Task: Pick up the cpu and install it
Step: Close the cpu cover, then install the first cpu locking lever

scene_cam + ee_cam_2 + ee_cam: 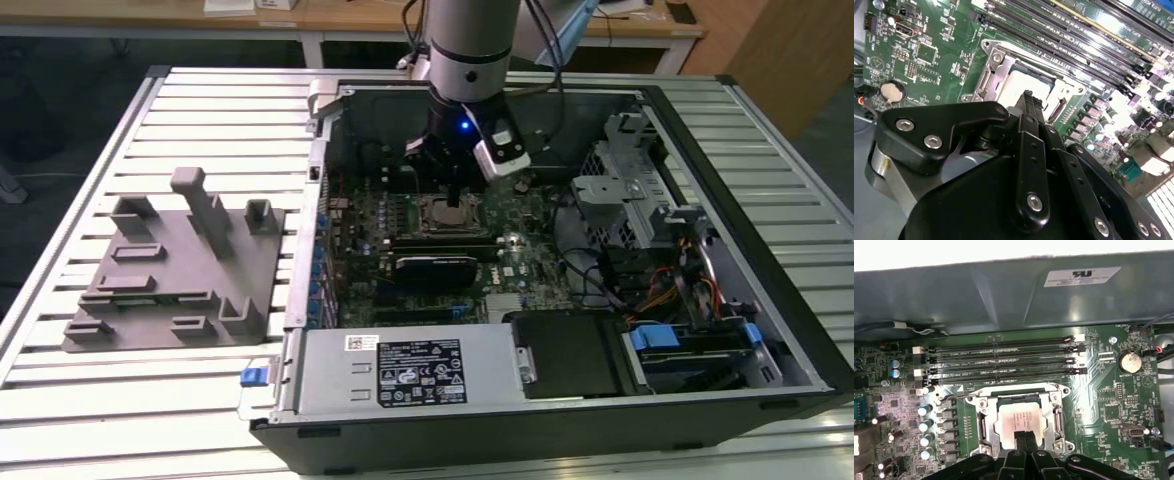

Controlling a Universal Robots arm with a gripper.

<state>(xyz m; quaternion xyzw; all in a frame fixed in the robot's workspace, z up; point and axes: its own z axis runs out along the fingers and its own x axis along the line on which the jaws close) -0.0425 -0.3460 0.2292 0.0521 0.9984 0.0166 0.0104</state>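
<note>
The cpu (1019, 421) is seen lying flat inside the socket frame (985, 424) on the motherboard (1106, 405), its silvery-white top catching the light and a thin pale rim showing around it. In both wrist views the gripper (1025, 436) is placed directly over the cpu, its two dark fingertips (1028, 102) drawn together with no gap between them and nothing held; whether they touch the chip's top cannot be told.

Little open room is left around the socket frame: it is bordered on one side by the rows of memory slots (1004, 360), with a line of capacitors (925, 426) close on another side. In the exterior view the arm (470, 60) is lowered into the open computer case (747, 300), whose walls enclose the socket frame; the grey fixture (174, 265) is set well apart from it, outside the case towards the exterior view's left.
</note>
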